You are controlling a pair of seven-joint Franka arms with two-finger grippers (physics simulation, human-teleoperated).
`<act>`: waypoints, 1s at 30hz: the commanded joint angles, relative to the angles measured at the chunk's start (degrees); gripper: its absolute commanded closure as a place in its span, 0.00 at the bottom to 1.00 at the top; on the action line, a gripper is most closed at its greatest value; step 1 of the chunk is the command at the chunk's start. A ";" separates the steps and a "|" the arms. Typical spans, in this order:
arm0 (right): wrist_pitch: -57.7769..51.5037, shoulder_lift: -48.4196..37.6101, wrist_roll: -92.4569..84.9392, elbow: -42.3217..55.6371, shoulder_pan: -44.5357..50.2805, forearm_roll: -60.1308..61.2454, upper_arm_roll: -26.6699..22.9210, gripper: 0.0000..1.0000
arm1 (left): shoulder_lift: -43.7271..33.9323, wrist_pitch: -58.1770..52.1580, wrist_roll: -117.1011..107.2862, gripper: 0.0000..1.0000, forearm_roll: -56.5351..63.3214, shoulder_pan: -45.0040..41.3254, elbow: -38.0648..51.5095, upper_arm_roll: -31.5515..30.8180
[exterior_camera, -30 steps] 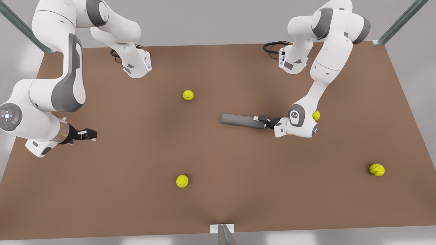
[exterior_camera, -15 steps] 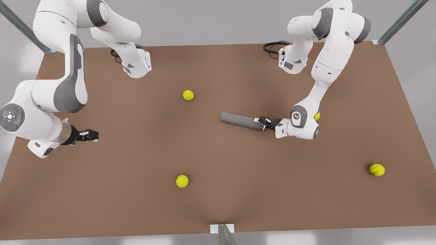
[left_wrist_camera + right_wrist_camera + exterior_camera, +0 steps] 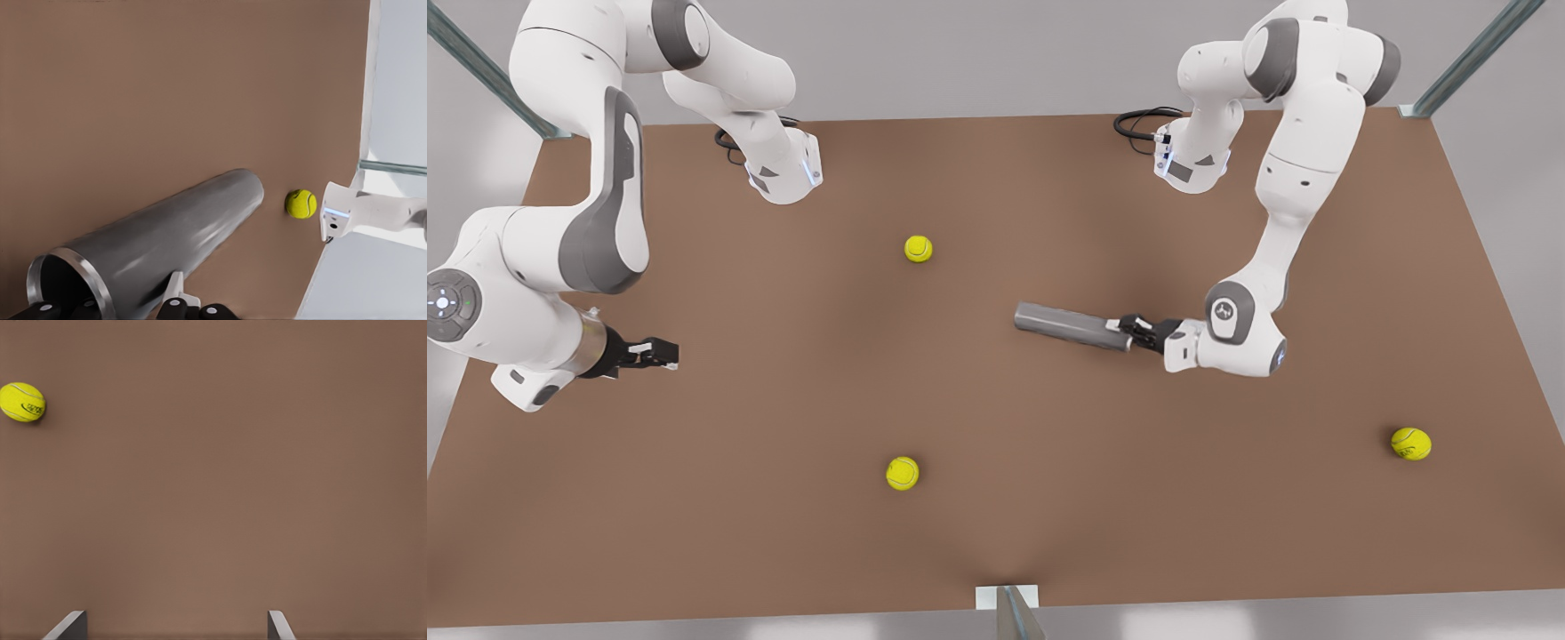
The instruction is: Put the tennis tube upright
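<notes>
The tennis tube (image 3: 1063,326) is a dark grey cylinder that lies nearly flat, right of the brown table's middle in the front view. Its silvery-rimmed open end points to the front view's right. My left gripper (image 3: 1129,333) is shut on that rim end. In the left wrist view the tennis tube (image 3: 167,247) stretches away from the left gripper (image 3: 110,303), with one finger inside the mouth and one outside. My right gripper (image 3: 663,353) waits open near the table's edge at the front view's left. In the right wrist view the right gripper (image 3: 173,627) has nothing between its fingers.
Three yellow tennis balls lie loose on the table (image 3: 1049,498): a back-middle ball (image 3: 918,248), a front-middle ball (image 3: 902,473) and a ball far to the front view's right (image 3: 1410,443). A ball (image 3: 301,204) sits beyond the tube's far end, beside an arm base (image 3: 347,213). Another ball (image 3: 22,402) lies ahead of the right gripper.
My left gripper has pulled the tube a little toward the front view's right and front. Its arm now covers the ball that showed behind its wrist. The right arm barely shifted.
</notes>
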 commanded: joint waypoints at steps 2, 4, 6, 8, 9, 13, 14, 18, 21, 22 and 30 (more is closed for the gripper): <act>-0.08 -0.07 -0.09 0.04 0.08 0.04 0.00 0.00 | -0.08 -8.29 -4.10 0.67 5.34 -0.01 3.93 1.19; -0.08 -0.07 0.00 0.04 0.25 -0.04 0.00 0.00 | -0.08 -11.81 -6.30 0.71 6.66 0.07 6.57 1.27; -0.08 -0.07 -0.09 0.04 0.34 0.04 0.00 0.00 | -0.17 -14.44 -8.76 0.76 7.63 0.69 9.03 1.27; 0.00 -0.07 -0.09 0.12 0.34 0.04 0.00 0.00 | -0.61 -16.38 -9.73 0.78 9.64 0.60 11.14 2.24; -0.08 -0.07 -0.09 0.12 0.34 0.04 0.00 0.00 | -0.70 -17.26 -10.43 0.79 10.35 0.60 12.28 2.33; 0.09 -0.07 -0.27 0.12 -0.71 -0.22 0.00 0.00 | -1.14 -21.21 -12.54 0.79 12.46 0.69 16.06 3.91; 0.18 -0.07 -0.35 0.12 -0.54 -0.13 0.00 0.00 | -1.14 -21.74 -13.16 0.79 12.72 0.60 17.64 4.35; 1.32 -0.07 -0.44 0.12 -1.07 -0.48 0.00 0.00 | -3.07 -22.09 -13.16 0.79 15.09 0.60 19.75 5.23; 1.32 -0.07 -0.44 0.12 -0.98 -0.48 0.00 0.00 | -3.69 -22.62 -16.15 0.79 17.56 0.60 23.70 5.84; 1.32 -0.07 -0.44 0.12 -0.98 -0.48 0.00 0.00 | -3.69 -22.62 -16.50 0.79 18.79 0.60 24.94 5.93; 1.32 -0.07 -0.44 0.12 -0.63 -0.40 0.00 0.00 | -3.51 -20.25 -19.14 0.79 28.37 0.60 31.26 7.07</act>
